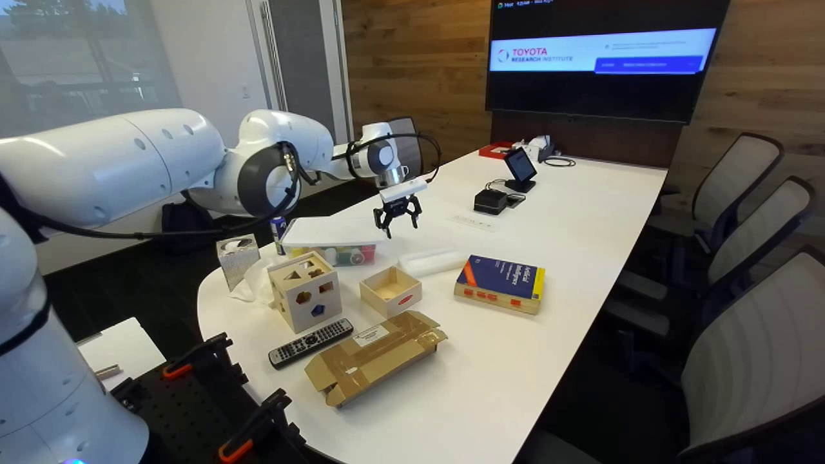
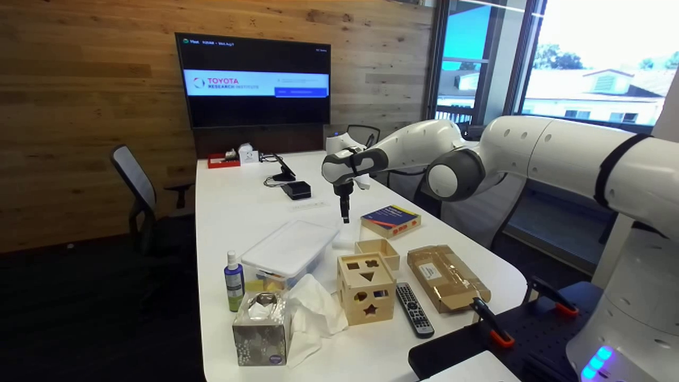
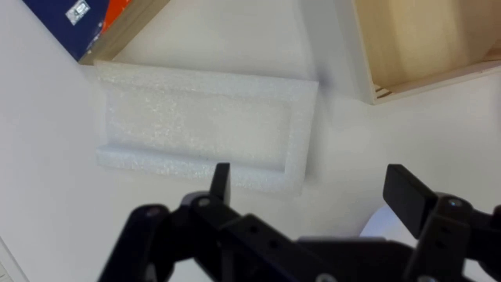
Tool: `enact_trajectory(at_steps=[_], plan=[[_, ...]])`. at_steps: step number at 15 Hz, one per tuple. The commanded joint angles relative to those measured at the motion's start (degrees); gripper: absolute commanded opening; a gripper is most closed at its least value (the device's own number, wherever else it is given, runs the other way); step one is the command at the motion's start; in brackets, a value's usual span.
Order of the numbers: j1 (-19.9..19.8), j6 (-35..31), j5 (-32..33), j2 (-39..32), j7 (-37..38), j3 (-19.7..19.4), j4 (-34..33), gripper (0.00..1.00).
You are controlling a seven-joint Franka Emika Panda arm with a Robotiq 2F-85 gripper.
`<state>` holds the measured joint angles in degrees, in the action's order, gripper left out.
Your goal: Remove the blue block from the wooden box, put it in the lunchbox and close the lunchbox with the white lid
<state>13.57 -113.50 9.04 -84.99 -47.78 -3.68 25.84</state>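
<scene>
Plainly, your gripper (image 3: 308,176) hung with jaws apart and empty.
From there, the wooden box (image 1: 314,298), blue block (image 1: 318,310) visible at one hole, lay back nearer your arm's base (image 1: 71,393).

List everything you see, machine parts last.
Screen: 1, black, on wall
Table: 1, white, before screen
Chairs: several, grey, around table
Devices: 2, black, mid-table
Cube: 1, tan, on table
Block: 1, blue, seemingly inside cube
Remote: 1, black, beside cube
Cardboard: 1, brown, beside remote
Open box: 1, tan, near cube
Book: 1, blue-yellow, on table
Foam: 1, white, beside book
Lunchbox: 1, clear, on table
Lid: 1, white, on lunchbox
Bottle: 1, blue-green, near lunchbox
Tissues: count unclear, white, beside cube
Tissue box: 1, grey, beside tissues
Arm: 1, white, over table
Gripper: 1, black, on arm
</scene>
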Motion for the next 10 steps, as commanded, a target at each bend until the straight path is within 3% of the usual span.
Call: enact_trajectory(at_steps=[1, 10], plan=[[0.4, 0.81, 1.23, -0.07, 1.95, 0.84, 0.83, 1.0], [0.57, -0.42, 0.19, -0.44, -1.43, 4.36, 3.23, 1.0]])
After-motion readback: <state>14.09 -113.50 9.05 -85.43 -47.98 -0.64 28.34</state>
